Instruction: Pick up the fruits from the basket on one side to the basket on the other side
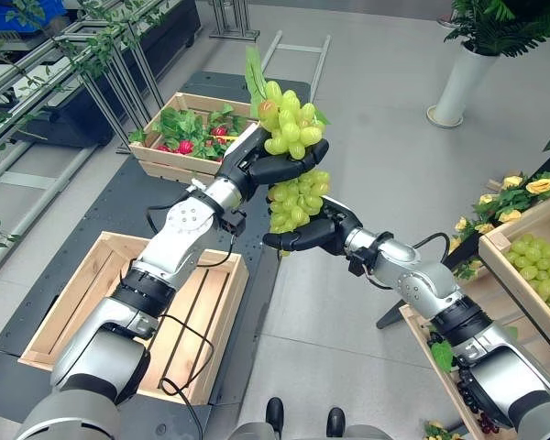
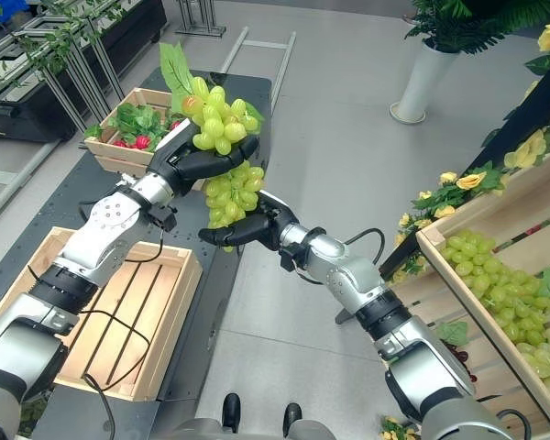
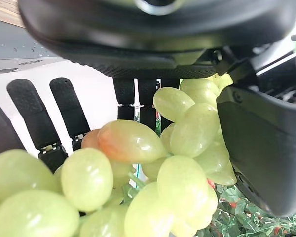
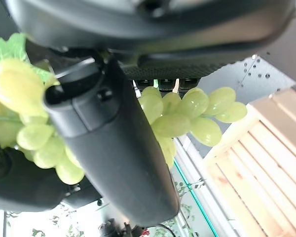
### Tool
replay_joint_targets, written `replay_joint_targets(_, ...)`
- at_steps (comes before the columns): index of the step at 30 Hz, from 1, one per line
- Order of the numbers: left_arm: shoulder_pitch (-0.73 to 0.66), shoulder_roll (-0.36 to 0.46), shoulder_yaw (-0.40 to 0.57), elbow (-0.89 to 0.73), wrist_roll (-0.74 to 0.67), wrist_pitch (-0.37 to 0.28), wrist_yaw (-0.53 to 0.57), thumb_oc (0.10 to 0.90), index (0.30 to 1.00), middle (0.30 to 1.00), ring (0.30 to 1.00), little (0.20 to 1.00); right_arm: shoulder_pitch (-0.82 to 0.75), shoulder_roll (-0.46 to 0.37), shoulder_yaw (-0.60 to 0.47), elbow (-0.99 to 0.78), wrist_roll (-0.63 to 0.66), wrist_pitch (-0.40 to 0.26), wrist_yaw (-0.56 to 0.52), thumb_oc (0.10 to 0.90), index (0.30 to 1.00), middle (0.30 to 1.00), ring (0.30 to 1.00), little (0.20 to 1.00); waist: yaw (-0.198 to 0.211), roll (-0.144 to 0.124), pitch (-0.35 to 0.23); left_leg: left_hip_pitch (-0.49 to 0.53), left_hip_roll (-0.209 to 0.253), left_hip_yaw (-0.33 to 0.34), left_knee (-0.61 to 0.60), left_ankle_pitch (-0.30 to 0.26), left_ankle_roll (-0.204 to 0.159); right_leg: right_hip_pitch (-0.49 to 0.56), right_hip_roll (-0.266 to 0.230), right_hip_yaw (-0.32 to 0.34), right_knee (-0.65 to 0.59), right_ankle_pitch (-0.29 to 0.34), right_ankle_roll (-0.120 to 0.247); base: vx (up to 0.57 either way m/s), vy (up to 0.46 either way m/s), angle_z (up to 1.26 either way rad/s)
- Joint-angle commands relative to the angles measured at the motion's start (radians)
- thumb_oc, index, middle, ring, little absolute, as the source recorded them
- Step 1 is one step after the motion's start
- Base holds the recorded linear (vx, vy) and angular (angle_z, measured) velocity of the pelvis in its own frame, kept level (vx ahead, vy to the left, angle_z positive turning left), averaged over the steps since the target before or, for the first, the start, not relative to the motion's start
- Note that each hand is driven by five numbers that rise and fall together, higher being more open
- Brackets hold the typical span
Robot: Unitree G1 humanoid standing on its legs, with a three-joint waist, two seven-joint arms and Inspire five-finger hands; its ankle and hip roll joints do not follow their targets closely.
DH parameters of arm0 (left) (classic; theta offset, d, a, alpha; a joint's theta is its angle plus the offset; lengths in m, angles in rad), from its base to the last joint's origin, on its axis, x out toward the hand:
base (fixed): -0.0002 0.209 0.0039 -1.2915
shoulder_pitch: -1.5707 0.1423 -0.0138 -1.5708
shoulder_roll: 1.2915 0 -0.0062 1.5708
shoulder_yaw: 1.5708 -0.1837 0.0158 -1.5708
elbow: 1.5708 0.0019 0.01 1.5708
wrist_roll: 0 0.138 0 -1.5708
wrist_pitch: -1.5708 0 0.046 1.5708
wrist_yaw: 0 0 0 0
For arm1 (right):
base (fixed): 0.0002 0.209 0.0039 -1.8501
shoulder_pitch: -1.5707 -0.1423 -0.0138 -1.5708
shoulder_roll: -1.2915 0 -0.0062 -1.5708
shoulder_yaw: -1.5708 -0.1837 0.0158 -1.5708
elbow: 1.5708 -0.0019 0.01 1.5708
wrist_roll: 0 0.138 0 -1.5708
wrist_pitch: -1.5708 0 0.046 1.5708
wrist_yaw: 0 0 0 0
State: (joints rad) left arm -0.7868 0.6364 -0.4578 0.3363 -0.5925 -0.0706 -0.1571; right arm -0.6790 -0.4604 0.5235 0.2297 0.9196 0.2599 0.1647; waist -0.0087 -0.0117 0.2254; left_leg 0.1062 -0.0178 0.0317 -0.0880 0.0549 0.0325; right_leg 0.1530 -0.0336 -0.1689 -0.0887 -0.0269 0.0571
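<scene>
A big bunch of green grapes [image 1: 289, 124] with a leaf on top hangs in mid-air over the dark mat, held by my left hand alone. My left hand [image 1: 257, 165] grips it across the middle, thumb [image 3: 266, 138] and fingers curled round the grapes [image 3: 187, 128]. My right hand [image 1: 316, 234] is open around the lower part of the bunch, not yet gripping the grapes [image 4: 187, 113] between its thumb [image 4: 113, 138] and fingers. An empty slatted wooden crate [image 1: 73, 293] lies under the left arm. At the right stands a shelf crate [image 2: 477, 307] filled with more green grapes [image 2: 495, 275].
A farther wooden crate [image 1: 170, 165] with green leaves and red fruit sits behind the hands. Yellow flowers [image 1: 522, 188] border the right shelf, and a lower crate [image 1: 440, 367] holds dark grapes. A white planter [image 1: 458, 82] stands far right; metal racks [image 1: 110, 73] line the left.
</scene>
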Motion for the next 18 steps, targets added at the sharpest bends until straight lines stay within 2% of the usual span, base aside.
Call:
replay_joint_targets(1,-0.102,-0.033,-0.036,0.069,0.025,-0.070,-0.025,0.400,0.300,0.300,0.300,0.300,-0.090,0.072,-0.075,0.000,0.117,-0.151,-0.021,0.800,0.900,0.900,0.900,0.900,0.020,-0.006,-0.241,-0.012,-0.042,-0.004,0.001,-0.077,-0.011,-0.050,0.007,0.025,0.001,0.040,-0.015,0.00,0.000,0.00)
replay_joint_targets(18,-0.088,0.009,-0.015,0.102,0.047,-0.100,-0.020,0.400,0.300,0.300,0.300,0.300,-0.035,0.073,-0.104,0.022,0.178,-0.175,0.039,0.800,0.900,0.900,0.900,0.900,0.019,0.002,-0.239,-0.009,-0.039,0.003,0.001,-0.083,-0.009,-0.049,0.005,0.023,0.001,0.038,-0.013,0.00,0.000,0.00)
